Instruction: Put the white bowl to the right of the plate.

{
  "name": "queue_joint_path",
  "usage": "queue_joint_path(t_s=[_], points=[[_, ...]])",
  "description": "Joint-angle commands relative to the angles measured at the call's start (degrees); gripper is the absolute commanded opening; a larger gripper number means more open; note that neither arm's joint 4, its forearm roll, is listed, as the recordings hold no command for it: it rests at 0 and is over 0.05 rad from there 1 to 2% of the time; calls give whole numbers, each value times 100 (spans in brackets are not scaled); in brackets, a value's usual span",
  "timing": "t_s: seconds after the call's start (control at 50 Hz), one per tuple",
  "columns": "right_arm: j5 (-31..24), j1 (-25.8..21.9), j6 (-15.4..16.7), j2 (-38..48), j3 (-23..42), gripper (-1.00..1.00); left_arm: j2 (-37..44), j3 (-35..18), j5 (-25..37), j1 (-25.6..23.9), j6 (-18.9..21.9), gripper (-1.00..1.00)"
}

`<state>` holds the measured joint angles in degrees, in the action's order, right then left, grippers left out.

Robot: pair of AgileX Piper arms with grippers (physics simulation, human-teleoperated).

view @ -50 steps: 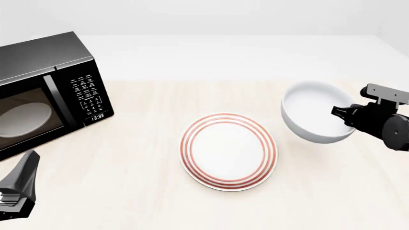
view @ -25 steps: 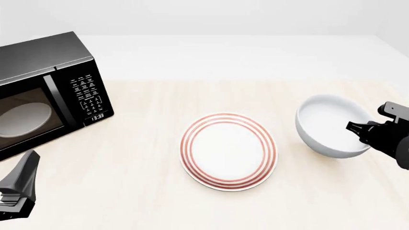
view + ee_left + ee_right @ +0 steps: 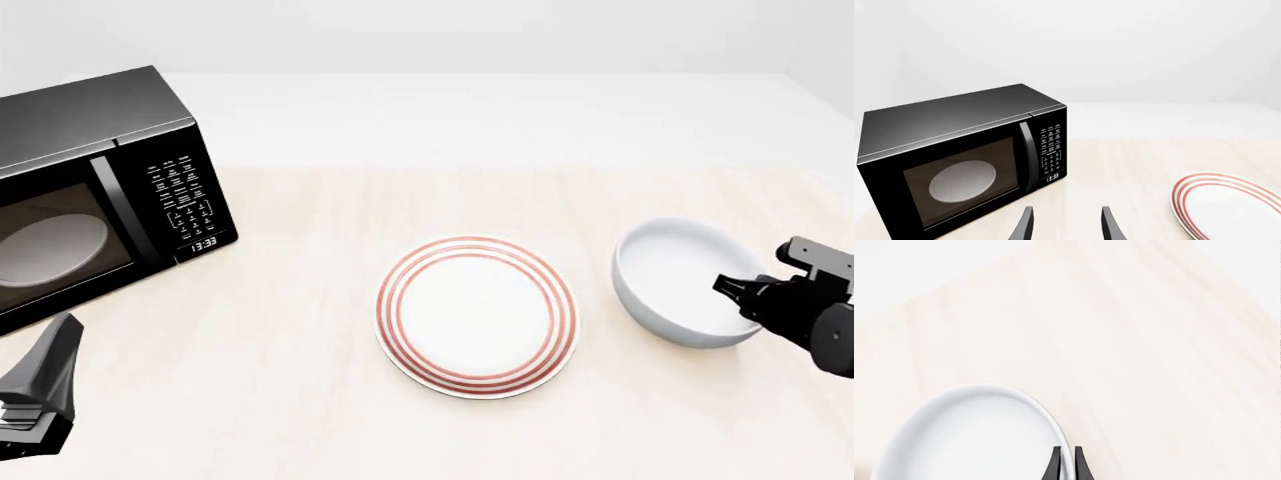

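The right gripper (image 3: 1067, 462) clamps the white bowl (image 3: 681, 280) by its rim, right of the plate (image 3: 478, 316); the left gripper (image 3: 1064, 225) gapes apart.

plain white bowl (image 3: 681, 285), red-ringed white plate (image 3: 478, 316), black microwave (image 3: 94, 190), pale wood table (image 3: 307, 400)

Pale wooden table (image 3: 307, 420), black microwave (image 3: 94, 190), seemingly plain white wall.

Bright, even light is filling every view. Shadows under the plate (image 3: 478, 316) are lying faint; nothing is blurring
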<state>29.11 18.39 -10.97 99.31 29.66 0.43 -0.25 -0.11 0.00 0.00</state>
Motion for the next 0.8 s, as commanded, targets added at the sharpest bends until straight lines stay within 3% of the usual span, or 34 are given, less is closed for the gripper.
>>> queue_joint_path(t_s=[0.02, 0.28, 0.4, 0.42, 0.8], points=[[286, -47, -95, 339, -17, -100, 0, 0, 0, 0, 0, 100], [449, -33, -119, 582, -9, -100, 0, 0, 0, 0, 0, 100], [398, -71, -169, 298, -96, -100, 0, 0, 0, 0, 0, 100], [337, -52, -192, 163, -126, 100, 0, 0, 0, 0, 0, 100], [-972, -237, -79, -2384, -591, 100, 0, 0, 0, 0, 0, 100]])
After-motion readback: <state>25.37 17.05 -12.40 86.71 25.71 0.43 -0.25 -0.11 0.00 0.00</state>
